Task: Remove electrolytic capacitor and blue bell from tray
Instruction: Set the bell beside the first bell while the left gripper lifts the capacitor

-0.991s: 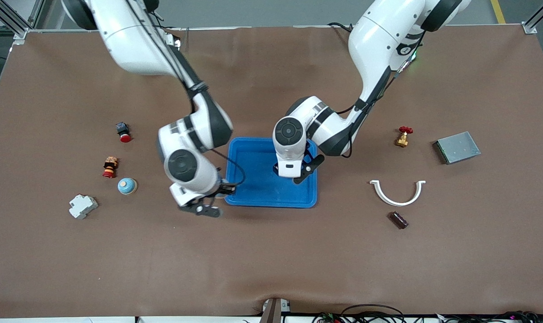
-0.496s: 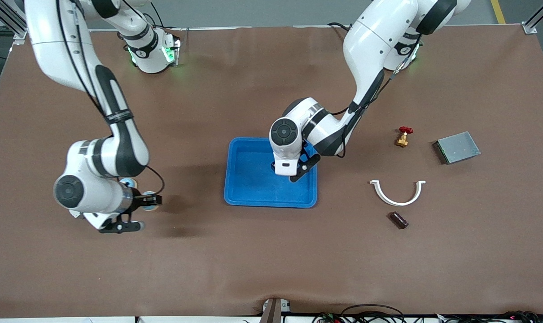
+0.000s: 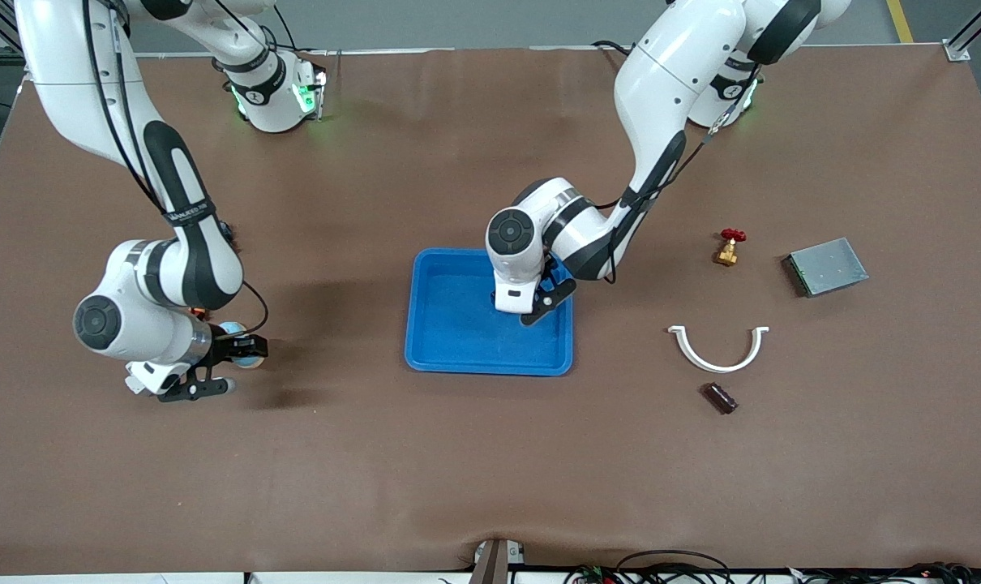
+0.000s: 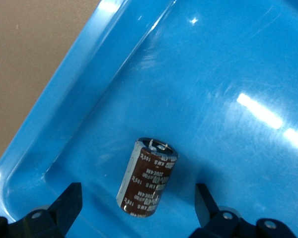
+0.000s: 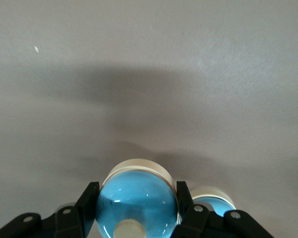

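Note:
A brown cylindrical capacitor (image 4: 149,178) lies on its side in the blue tray (image 3: 450,324), close to a corner of the tray (image 4: 213,74). My left gripper (image 3: 539,304) hangs open just above it in the left wrist view (image 4: 136,206), one finger on each side and neither touching it. My right gripper (image 3: 235,369) is low over the table toward the right arm's end. It is shut on a blue dome bell (image 5: 136,203) with a cream base and knob, which shows in part in the front view (image 3: 248,357).
A second blue, cream-rimmed round thing (image 5: 211,198) sits right beside the right gripper (image 3: 229,328). Toward the left arm's end lie a red-handled brass valve (image 3: 730,246), a grey metal box (image 3: 824,266), a white curved piece (image 3: 718,349) and a small dark block (image 3: 719,397).
My right arm swung from beside the tray to the right arm's end, carrying the bell. My left gripper moved slightly down over the tray.

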Motion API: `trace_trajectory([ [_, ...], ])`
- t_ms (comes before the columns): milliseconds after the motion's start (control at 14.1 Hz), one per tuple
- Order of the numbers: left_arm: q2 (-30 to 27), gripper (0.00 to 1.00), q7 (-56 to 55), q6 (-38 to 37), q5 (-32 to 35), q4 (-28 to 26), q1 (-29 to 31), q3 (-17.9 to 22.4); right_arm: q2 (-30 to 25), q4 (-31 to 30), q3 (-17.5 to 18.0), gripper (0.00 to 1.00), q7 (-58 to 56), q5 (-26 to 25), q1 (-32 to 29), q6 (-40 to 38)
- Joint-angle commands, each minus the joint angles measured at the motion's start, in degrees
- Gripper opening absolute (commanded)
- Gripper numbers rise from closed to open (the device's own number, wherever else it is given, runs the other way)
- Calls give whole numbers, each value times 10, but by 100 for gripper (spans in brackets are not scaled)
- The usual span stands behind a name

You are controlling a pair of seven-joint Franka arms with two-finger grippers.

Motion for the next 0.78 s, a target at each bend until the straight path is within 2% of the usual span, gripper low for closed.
trace_trajectory([
  [0,-10,100,-7,12,13,-11,-2,3,-29,-56,9,0,-14,12,-1,39],
  [71,-8,100,-9,13,13,-11,-2,3,-28,-61,10,0,-15,12,0,44],
  [142,-8,75,-9,13,13,-11,-2,3,-27,-63,11,0,-15,12,1,46],
  [283,-8,39,-9,13,13,-10,2,3,-27,-71,11,0,-15,12,4,48],
  [354,-8,23,-9,13,13,-10,2,3,-29,-77,12,0,-15,12,6,48],
  [496,-7,2,-9,13,13,-10,3,3,-29,-80,12,0,-15,12,6,50],
  [708,-7,0,-11,13,10,-10,2,3,-29,-89,21,0,-14,12,6,66],
])
